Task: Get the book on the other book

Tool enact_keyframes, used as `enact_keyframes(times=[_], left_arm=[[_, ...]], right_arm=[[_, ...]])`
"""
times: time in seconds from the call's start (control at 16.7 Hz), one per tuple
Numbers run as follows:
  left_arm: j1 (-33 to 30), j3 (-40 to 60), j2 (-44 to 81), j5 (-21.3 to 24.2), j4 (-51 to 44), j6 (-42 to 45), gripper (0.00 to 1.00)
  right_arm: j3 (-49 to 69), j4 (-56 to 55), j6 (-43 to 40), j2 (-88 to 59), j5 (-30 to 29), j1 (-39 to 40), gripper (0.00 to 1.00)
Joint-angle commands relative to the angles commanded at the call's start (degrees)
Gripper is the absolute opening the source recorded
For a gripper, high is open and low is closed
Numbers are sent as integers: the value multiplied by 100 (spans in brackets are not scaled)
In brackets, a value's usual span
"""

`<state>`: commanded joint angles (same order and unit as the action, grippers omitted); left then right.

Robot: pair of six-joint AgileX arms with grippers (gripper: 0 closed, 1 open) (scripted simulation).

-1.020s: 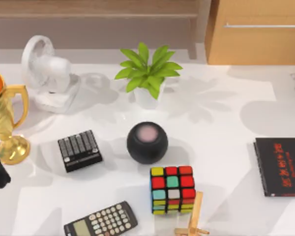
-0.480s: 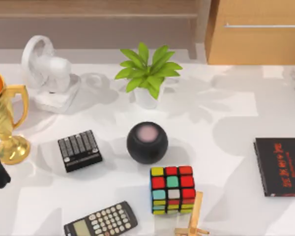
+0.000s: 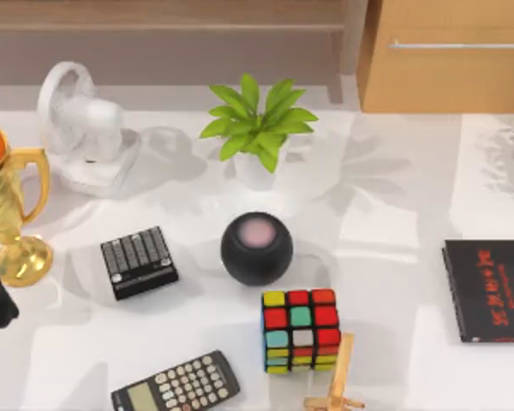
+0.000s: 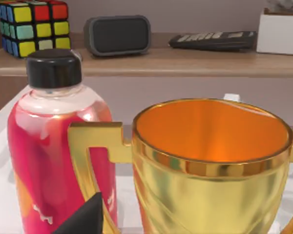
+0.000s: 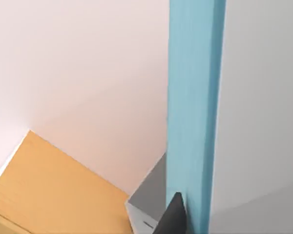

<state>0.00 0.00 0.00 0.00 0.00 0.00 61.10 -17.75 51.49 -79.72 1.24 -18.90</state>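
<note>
White glossy worktop (image 3: pixel 394 214), mottled with soft shadows; a wooden cabinet (image 3: pixel 445 60) stands behind its right rear and a wooden ledge runs along the back. On the worktop: white fan (image 3: pixel 81 128), potted plant (image 3: pixel 257 128), gold trophy cup (image 3: pixel 8 214), black keypad (image 3: pixel 139 261), dark round speaker (image 3: pixel 256 248), colour cube (image 3: pixel 300 330), calculator (image 3: pixel 176 385). The other book (image 3: pixel 488 289) lies flat at the right edge, red lettering up. My left arm is parked at the left edge beside the trophy. In the right wrist view the book (image 5: pixel 193 112) stands as a teal-blue slab right against my right end effector's dark fingertip (image 5: pixel 172 217); I cannot tell how far that end effector is open, nor whether it has a hold.
</note>
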Motion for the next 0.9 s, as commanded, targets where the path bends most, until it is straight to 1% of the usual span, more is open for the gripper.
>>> enact_keyframes(times=[0.12, 0.24, 0.42, 0.54, 0.66, 0.78, 0.9], left_arm=[[0, 0, 0, 0, 0, 0, 100], [0, 0, 0, 0, 0, 0, 100], [0, 0, 0, 0, 0, 0, 100], [0, 0, 0, 0, 0, 0, 100], [0, 0, 0, 0, 0, 0, 100], [0, 0, 0, 0, 0, 0, 100], [0, 0, 0, 0, 0, 0, 100]], right_arm=[[-995, 255, 1252, 835, -416, 440, 0], [-2046, 494, 2338, 1613, -779, 971, 0], [-3579, 801, 3540, 2609, -1219, 1865, 0], [-4456, 967, 4053, 3154, -1436, 2451, 0], [-5136, 1088, 4394, 3571, -1590, 2962, 0], [-5586, 1167, 4632, 3838, -1682, 3350, 0], [-5800, 1204, 4772, 3966, -1719, 3556, 0]])
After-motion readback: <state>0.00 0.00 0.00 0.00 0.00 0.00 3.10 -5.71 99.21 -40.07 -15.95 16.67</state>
